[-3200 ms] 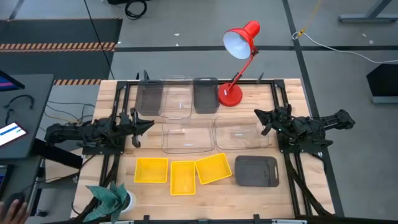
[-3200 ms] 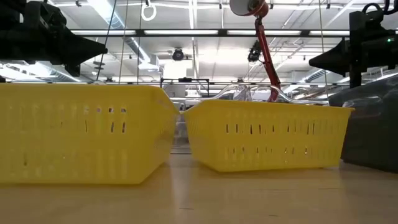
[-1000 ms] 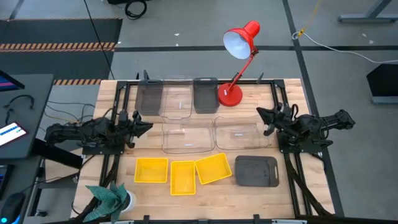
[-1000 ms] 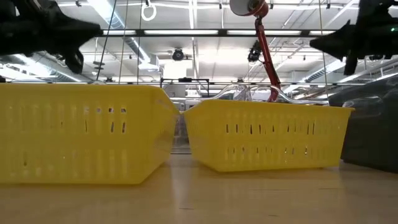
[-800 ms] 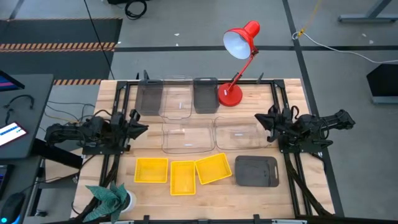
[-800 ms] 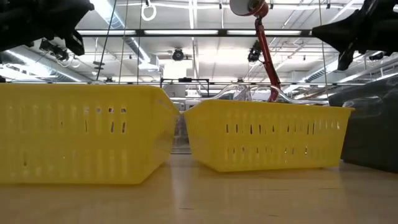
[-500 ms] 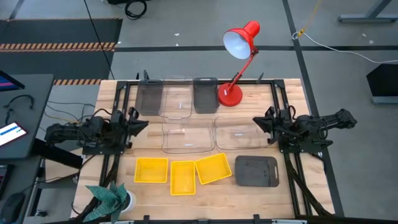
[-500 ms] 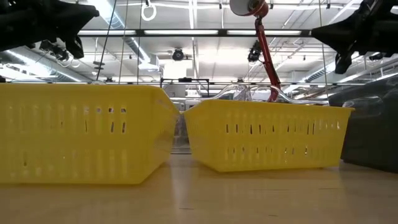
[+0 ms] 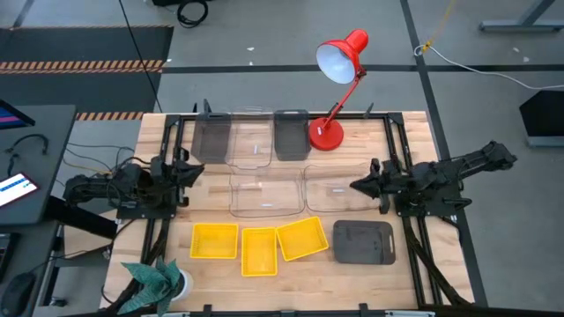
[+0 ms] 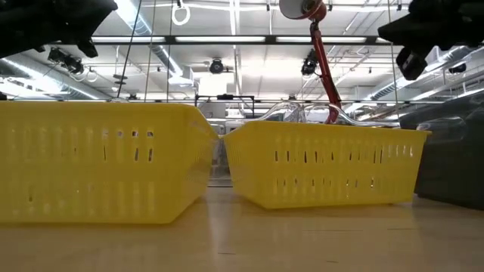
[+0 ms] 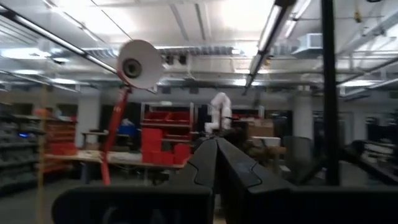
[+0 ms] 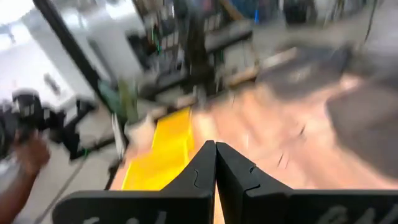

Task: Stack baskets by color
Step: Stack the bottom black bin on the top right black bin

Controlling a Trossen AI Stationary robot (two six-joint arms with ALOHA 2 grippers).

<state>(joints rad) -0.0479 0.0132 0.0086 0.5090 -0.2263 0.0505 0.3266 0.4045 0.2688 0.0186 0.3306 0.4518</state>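
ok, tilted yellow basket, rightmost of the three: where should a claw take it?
Probably the near long rim of the tilted yellow basket, from above: it is open-topped, that rim faces bare table, while the far-left corner crowds the middle yellow basket. The right claw is nearest.

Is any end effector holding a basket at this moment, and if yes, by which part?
Nothing is held. The left end effector and the right end effector are both shut on nothing, above the table beside the clear baskets.
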